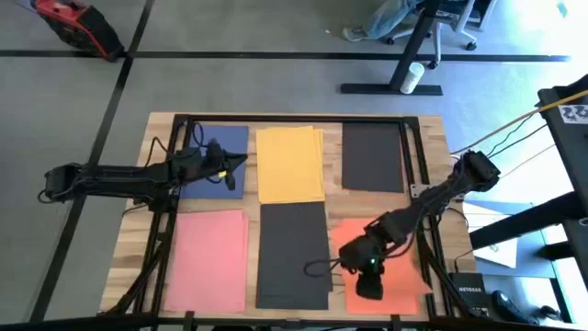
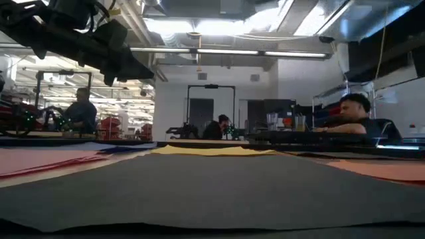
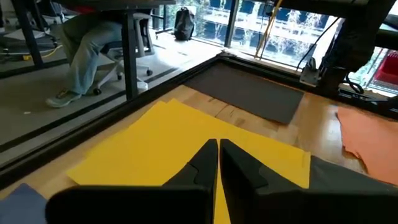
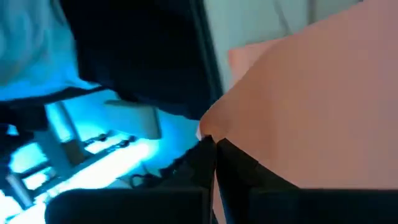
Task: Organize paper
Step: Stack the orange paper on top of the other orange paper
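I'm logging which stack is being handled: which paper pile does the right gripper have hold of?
The orange paper at the table's near right corner. The right gripper is shut on its edge, lifting it; the other piles lie flat, untouched.

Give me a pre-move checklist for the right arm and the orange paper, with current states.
1. Right pincer shut on the orange paper: ok, the fingers pinch its corner in the right wrist view.
2. Orange paper flat: not ok, the held edge looks lifted and wavy.
3. Left pincer out of the way: ok, shut and empty, between the blue paper and the yellow paper.
4. Other piles tidy: ok, the pink paper and both black piles lie apart.
5. How many orange sheets are pinched: cannot tell.
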Robot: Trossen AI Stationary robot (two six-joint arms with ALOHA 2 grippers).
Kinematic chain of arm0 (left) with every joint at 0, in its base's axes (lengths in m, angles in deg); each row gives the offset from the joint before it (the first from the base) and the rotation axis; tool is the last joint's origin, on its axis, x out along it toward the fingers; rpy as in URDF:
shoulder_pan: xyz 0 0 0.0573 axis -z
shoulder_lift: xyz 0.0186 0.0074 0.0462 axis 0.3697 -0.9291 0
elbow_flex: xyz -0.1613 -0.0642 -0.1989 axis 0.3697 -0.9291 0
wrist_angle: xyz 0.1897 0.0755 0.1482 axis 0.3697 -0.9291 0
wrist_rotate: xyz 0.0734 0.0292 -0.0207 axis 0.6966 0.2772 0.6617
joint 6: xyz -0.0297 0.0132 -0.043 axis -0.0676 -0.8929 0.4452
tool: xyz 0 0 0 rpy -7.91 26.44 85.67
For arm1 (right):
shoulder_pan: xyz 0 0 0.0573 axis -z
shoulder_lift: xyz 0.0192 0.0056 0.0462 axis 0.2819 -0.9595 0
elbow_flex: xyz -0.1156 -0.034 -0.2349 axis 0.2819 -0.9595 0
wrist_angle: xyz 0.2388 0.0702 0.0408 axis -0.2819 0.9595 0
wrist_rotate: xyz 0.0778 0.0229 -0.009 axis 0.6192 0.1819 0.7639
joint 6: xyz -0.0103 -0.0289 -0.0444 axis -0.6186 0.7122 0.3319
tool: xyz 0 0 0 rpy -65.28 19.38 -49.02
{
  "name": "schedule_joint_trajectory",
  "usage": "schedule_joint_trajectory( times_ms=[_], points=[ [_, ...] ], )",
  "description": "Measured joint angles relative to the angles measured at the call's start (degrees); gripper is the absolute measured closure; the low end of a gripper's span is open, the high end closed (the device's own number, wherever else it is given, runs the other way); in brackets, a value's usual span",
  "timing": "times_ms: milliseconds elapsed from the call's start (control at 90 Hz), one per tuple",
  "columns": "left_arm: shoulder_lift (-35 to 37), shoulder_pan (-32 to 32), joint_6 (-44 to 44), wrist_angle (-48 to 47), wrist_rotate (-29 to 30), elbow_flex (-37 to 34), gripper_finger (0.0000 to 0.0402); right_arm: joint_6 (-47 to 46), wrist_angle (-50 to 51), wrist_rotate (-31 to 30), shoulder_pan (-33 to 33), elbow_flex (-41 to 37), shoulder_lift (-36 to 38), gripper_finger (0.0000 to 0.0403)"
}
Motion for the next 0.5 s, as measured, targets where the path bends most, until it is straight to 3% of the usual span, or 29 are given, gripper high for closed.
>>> schedule_joint_trajectory(
  times_ms=[222,500],
  points=[
    [-0.01,-0.01,-0.01,0.01,0.0,0.0,0.04,-9.84,-0.63,-2.67,-1.14,-0.16,-0.18,0.0402],
    [0.0,0.0,-0.03,0.03,0.0,0.0,0.04,-12.66,-1.8,-3.11,-1.12,-0.22,-1.55,0.0402]
  ],
)
